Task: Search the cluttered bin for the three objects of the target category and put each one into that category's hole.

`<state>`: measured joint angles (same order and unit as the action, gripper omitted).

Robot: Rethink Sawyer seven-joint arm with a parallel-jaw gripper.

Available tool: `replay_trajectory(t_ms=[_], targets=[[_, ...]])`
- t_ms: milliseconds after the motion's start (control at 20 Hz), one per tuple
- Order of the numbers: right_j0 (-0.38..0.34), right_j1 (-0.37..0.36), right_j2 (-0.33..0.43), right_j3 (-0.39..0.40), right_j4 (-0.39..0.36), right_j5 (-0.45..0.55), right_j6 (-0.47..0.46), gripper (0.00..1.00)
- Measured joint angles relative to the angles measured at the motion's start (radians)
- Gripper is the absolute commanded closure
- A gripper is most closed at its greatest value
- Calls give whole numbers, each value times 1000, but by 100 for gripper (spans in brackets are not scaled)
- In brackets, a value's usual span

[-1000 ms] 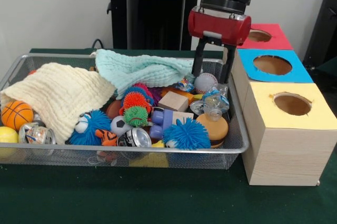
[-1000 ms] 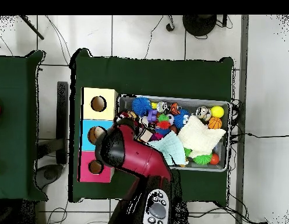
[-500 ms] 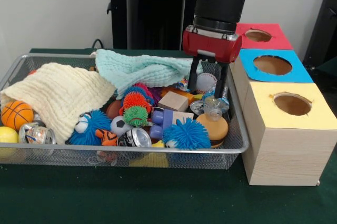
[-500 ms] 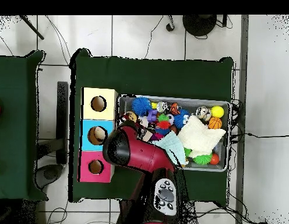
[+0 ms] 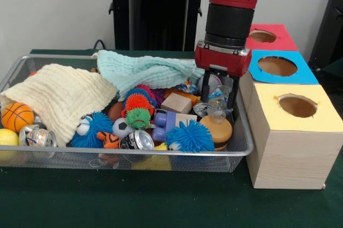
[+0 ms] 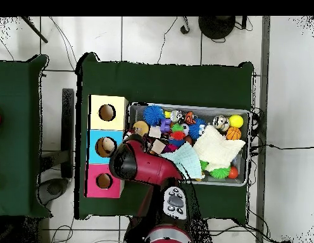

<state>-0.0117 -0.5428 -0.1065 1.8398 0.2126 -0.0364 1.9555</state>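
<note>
My gripper (image 5: 220, 106) hangs open in the right end of the wire bin (image 5: 134, 153). Its two black fingers (image 5: 206, 88) stand on either side of a crushed clear plastic bottle (image 5: 217, 103), which lies on a toy hamburger. I cannot tell whether the fingers touch the bottle. A white baseball (image 5: 213, 81) is half hidden behind them. In the overhead view the red arm (image 6: 131, 163) covers the gripper and the bin's left end. To the right stand the yellow box (image 5: 297, 126), the blue box (image 5: 277, 66) and the red box (image 5: 263, 36), each with a round hole.
The bin also holds a blue spiky ball (image 5: 190, 137), a crushed can (image 5: 136, 139), a wooden block (image 5: 176, 102), a purple block (image 5: 163, 121), a cream cloth (image 5: 59, 97), a mint cloth (image 5: 144, 70) and a small basketball (image 5: 16, 116). The bin's right wall is close to the gripper.
The gripper has come down from above the bin's back right corner and moved forward. Its fingers now reach down around the crushed bottle. Nothing in the bin has shifted.
</note>
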Motion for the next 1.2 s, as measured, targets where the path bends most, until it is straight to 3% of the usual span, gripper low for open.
replay_trajectory(t_ms=[250, 1200], targets=[[-9, 27, 32, -1, -15, -12, 0, 0], [-19, 99, 33, -24, -16, -25, 0, 0]])
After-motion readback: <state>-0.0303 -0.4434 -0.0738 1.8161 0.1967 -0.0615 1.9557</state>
